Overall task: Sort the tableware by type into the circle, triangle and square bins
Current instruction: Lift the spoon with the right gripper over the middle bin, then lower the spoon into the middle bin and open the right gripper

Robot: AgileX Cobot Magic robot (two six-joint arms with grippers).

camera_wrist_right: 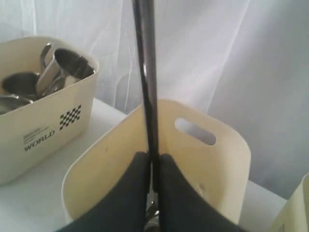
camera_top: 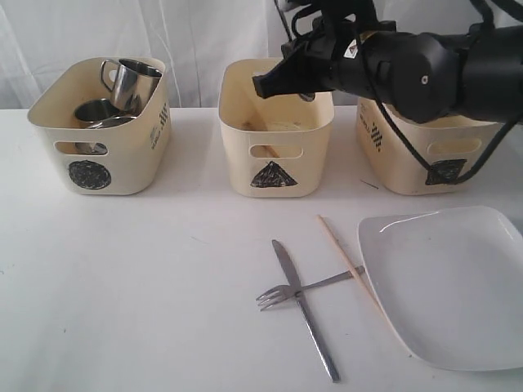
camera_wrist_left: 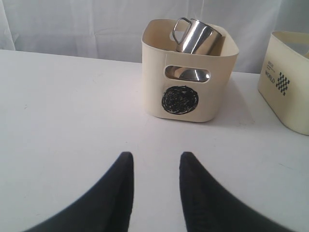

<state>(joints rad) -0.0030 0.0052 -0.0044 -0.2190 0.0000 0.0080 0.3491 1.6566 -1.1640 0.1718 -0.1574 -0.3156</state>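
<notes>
Right hand (camera_wrist_right: 153, 163) clamped shut on the steel spoon (camera_wrist_right: 147, 72), long handle projecting past the fingertips, hanging over the mouth of the triangle bin (camera_top: 237, 122). Calling it the spoon by elimination only: fork (camera_top: 282, 294) and knife (camera_top: 306, 314) lying crossed on the table (camera_top: 147, 286). Risks: dropped from this height, could strike the bin rim or wall and bounce out. With that much handle beyond the pinch, could pivot on release and hang across the rim. Thin slick steel, so could slide early if the grip eases. Arm bulk sitting right by the square bin (camera_top: 409, 171), probably close enough to nudge it on the way out. Left hand (camera_wrist_left: 155, 162) about half open, holding nothing, high over bare table facing the circle bin (camera_top: 122, 155); no threat from there. Hidden: spoon's bowl end, buried between the fingers in the wrist view and masked by the arm in the exterior view. Height above the bin floor not readable. Triangle bin contents mostly out of sight; a brownish streak behind the handle slot, possibly a chopstick, can't tell. Square bin interior blocked by the arm. Only one wooden chopstick (camera_top: 343, 253) clearly on the table, just beside the large white plate (camera_top: 458, 286), itself cut off at the frame edge.
</notes>
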